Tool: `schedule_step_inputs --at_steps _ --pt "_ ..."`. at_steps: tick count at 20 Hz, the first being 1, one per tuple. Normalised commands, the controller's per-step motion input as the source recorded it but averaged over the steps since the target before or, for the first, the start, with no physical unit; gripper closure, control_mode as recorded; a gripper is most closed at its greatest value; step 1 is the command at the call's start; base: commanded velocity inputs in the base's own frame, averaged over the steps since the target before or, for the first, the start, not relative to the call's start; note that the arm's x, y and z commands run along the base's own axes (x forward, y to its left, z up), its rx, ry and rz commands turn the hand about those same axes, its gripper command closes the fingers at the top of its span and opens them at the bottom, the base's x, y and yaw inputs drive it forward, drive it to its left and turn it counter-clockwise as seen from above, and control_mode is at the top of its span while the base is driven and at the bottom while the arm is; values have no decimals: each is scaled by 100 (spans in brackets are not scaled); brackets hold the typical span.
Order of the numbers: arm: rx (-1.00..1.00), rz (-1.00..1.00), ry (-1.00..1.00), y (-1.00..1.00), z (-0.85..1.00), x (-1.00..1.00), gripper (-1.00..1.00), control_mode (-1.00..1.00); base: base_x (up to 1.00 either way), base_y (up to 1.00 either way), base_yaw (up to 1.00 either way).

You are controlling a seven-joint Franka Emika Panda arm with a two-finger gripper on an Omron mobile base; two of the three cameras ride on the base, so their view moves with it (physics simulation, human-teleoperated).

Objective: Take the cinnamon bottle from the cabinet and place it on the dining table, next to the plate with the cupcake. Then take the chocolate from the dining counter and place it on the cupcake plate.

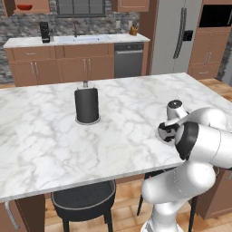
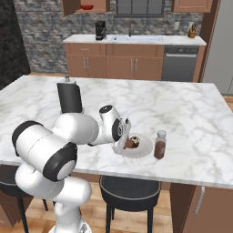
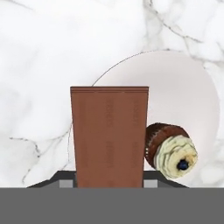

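Observation:
My gripper (image 3: 109, 183) is shut on the chocolate (image 3: 109, 138), a flat brown bar that stands up between the fingers in the hand view. Behind the bar lies the white plate (image 3: 175, 87), and the cupcake (image 3: 171, 150) with its pale frosting sits just right of the bar. In the right base view the gripper (image 2: 124, 142) hovers at the left rim of the plate (image 2: 144, 149), close to the cupcake (image 2: 132, 142). The cinnamon bottle (image 2: 159, 144) stands upright on the marble just right of the plate. From the left base view the gripper (image 1: 166, 132) is partly hidden by my arm.
A tall black cylinder (image 1: 87, 105) stands on the marble island (image 1: 41, 136), well to the left of the plate. Dark stools (image 2: 129, 193) sit under the near edge. Cabinets, a sink counter (image 1: 77, 41) and a fridge line the far wall.

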Motion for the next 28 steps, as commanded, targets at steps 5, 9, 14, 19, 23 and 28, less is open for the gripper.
schedule_step_inputs --at_steps 5,9,14,19,23,28 --pt "0 -5 -5 0 -9 2 100 -100 0 0 0" --pt "0 -5 -6 -3 -4 1 100 -100 0 0 0" --pt "0 -5 -3 -4 -1 1 -100 -100 0 0 0" --pt "2 -4 -3 -2 0 0 -100 -100 0 0 0" --pt "6 -2 -4 0 8 -1 -100 -100 0 0 0" --pt "2 -3 -9 1 64 -6 -100 -100 0 0 0"
